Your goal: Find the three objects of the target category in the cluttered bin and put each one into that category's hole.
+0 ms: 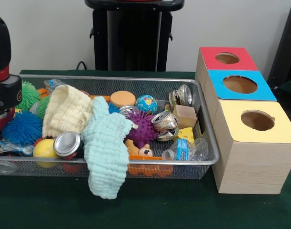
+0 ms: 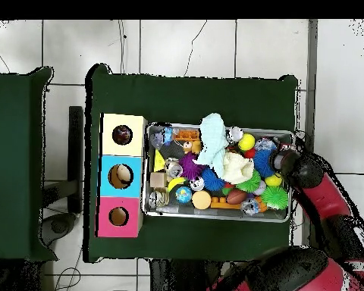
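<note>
The bin [image 1: 205, 161] is a long silver mesh basket full of mixed objects; it also shows in the overhead view [image 2: 219, 214]. The hole [image 1: 257, 120] is the round cut-out in the yellow-topped wooden box, right of the bin, and it shows from overhead too [image 2: 122, 135]. In the bin lie crushed cans [image 1: 68, 143] [image 1: 164, 121] [image 1: 182, 95], a purple spiky ball [image 1: 141, 129], a globe ball [image 1: 146, 103] and a wooden block [image 1: 185, 116]. My gripper [image 1: 0, 95] hangs over the bin's left end, mostly cut off; from overhead it [image 2: 290, 162] sits at the bin's right end.
A mint cloth [image 1: 105, 152] hangs over the bin's front rim; a cream cloth [image 1: 66, 112] lies beside it. Blue [image 1: 22, 128] and green [image 1: 28, 94] fuzzy balls sit under the arm. The blue-topped [image 1: 240, 84] and red-topped [image 1: 227, 58] boxes stand behind the yellow one.
</note>
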Tool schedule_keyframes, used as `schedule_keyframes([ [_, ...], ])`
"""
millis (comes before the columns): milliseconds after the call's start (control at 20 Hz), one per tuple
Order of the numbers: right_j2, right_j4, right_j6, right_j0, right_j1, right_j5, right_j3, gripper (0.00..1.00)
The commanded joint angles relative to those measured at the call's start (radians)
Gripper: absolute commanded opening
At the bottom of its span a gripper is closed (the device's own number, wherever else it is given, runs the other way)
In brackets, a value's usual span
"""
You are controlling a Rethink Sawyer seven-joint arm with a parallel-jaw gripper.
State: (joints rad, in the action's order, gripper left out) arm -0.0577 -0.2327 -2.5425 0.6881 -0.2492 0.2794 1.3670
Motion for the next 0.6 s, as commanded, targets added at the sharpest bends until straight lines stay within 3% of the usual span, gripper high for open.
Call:
schedule_keyframes([
  [50,0.075,0.064,0.004,-0.007,0.098,-0.073,-0.029,0.00],
  [350,0.075,0.063,0.018,-0.003,0.085,-0.039,-0.037,0.00],
  [600,0.026,0.055,0.000,-0.039,0.002,0.042,0.001,0.00],
])
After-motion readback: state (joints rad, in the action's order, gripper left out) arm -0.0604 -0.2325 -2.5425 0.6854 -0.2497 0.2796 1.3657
